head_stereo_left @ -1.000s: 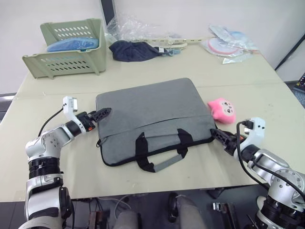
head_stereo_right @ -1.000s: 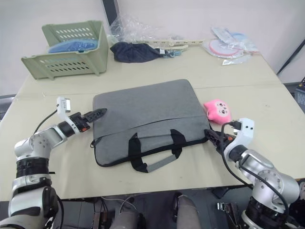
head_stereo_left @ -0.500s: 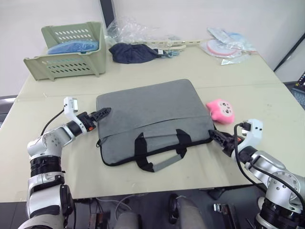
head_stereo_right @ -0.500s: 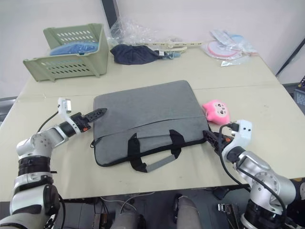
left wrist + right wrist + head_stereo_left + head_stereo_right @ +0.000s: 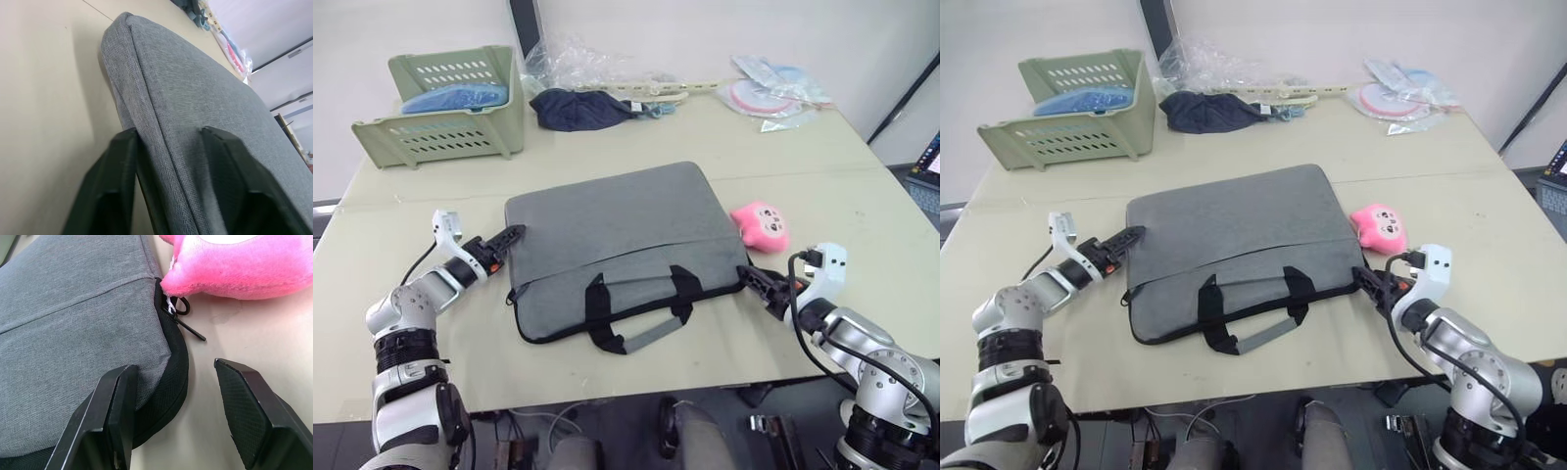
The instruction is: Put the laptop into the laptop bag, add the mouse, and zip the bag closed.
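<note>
The grey laptop bag (image 5: 617, 235) lies flat on the table, its black handles (image 5: 641, 304) toward me. My left gripper (image 5: 512, 235) is at the bag's left edge. In the left wrist view its black fingers (image 5: 115, 166) straddle the seamed edge of the bag (image 5: 195, 98), one on the side and one on top. My right gripper (image 5: 749, 278) stands open at the bag's front right corner, one finger (image 5: 115, 401) over the fabric and the other above bare table. A small zipper pull (image 5: 188, 325) lies beside that corner. A laptop is partly in view at the far right; the mouse is out of view.
A pink plush toy (image 5: 764, 225) sits against the bag's right side, just beyond my right gripper. At the back of the table are a green basket (image 5: 450, 108) with something blue in it, a dark cloth (image 5: 578, 106), clear plastic wrap and packets (image 5: 769, 93).
My left gripper's fingers are closing on the bag's left edge. The whole picture has shifted a little. The right gripper stays open at the corner.
</note>
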Robot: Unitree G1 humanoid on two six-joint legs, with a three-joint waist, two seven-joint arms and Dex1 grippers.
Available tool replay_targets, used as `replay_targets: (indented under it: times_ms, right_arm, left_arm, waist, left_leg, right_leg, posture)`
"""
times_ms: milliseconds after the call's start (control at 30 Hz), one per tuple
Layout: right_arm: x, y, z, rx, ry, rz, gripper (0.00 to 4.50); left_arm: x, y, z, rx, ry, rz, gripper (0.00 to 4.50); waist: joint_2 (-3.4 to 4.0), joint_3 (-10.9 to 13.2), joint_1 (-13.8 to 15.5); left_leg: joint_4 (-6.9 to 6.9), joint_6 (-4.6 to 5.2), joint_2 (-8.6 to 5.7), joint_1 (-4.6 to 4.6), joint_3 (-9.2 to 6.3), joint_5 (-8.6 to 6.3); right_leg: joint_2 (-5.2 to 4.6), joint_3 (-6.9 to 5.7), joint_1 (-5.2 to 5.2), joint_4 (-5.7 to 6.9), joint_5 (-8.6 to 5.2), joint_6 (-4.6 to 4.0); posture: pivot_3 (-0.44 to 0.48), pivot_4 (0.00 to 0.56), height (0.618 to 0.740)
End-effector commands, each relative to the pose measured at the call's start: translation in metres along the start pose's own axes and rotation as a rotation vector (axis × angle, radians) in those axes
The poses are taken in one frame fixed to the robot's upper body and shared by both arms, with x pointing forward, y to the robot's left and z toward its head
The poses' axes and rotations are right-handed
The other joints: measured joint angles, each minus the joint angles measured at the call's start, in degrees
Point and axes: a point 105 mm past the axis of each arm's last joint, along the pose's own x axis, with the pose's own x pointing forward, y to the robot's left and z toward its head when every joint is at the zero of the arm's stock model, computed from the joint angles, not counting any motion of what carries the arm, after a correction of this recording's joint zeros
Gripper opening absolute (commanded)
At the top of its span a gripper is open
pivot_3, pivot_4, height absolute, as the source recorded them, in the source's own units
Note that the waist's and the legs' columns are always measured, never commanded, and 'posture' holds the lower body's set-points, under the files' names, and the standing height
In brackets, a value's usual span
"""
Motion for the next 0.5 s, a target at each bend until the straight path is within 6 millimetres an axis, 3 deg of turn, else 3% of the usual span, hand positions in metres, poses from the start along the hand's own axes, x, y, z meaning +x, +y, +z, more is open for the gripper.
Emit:
replay_targets:
  times_ms: [33, 100, 233, 267, 500]
  right_arm:
    - [0.0035, 0.006, -0.005, 0.007, 0.02, 0.019, 2.58]
    - [0.0038, 0.0062, -0.0055, 0.007, 0.022, 0.02, 2.1]
    - [0.0035, 0.0064, -0.0067, 0.008, 0.026, 0.022, 0.25]
    - [0.0032, 0.0067, -0.007, 0.009, 0.026, 0.023, 0.05]
    - [-0.0027, 0.0076, -0.0121, 0.011, 0.033, 0.019, 0.05]
  left_arm:
    - [-0.0028, 0.013, -0.0222, -0.051, 0.069, 0.057, 0.43]
    - [-0.0028, 0.0131, -0.0221, -0.052, 0.069, 0.058, 0.0]
    - [-0.0026, 0.013, -0.0226, -0.056, 0.068, 0.056, 0.0]
    - [-0.0025, 0.0129, -0.0228, -0.056, 0.068, 0.056, 0.0]
    - [0.0037, 0.0118, -0.0227, -0.034, 0.081, 0.052, 0.0]
  waist:
    - [-0.04, 0.0, 0.0]
    - [-0.07, -0.1, 0.0]
    - [-0.28, -0.2, -0.1]
    - [-0.32, -0.2, 0.0]
    - [-0.33, -0.2, 0.0]
  left_leg:
    - [0.0, 0.0, 0.0, 0.0, 0.0, 0.0]
    - [0.01, 0.0, 0.0, 0.01, 0.0, 0.0]
    - [0.01, 0.0, 0.0, 0.02, -0.01, 0.0]
    - [0.01, 0.0, 0.0, 0.02, -0.01, 0.0]
    - [0.01, 0.0, 0.0, 0.02, -0.01, 0.0]
  right_leg:
    - [0.0, 0.0, 0.0, 0.01, 0.0, 0.0]
    - [0.0, 0.02, 0.0, 0.02, 0.0, 0.0]
    - [0.0, 0.02, 0.01, 0.03, 0.0, 0.0]
    - [0.0, 0.02, 0.01, 0.03, 0.0, 0.0]
    - [0.0, 0.01, 0.01, 0.02, 0.0, 0.0]
  posture:
    - [0.0, 0.15, 0.74]
    - [0.0, 0.15, 0.74]
    - [0.0, 0.15, 0.74]
    - [0.0, 0.15, 0.74]
    - [0.0, 0.15, 0.74]
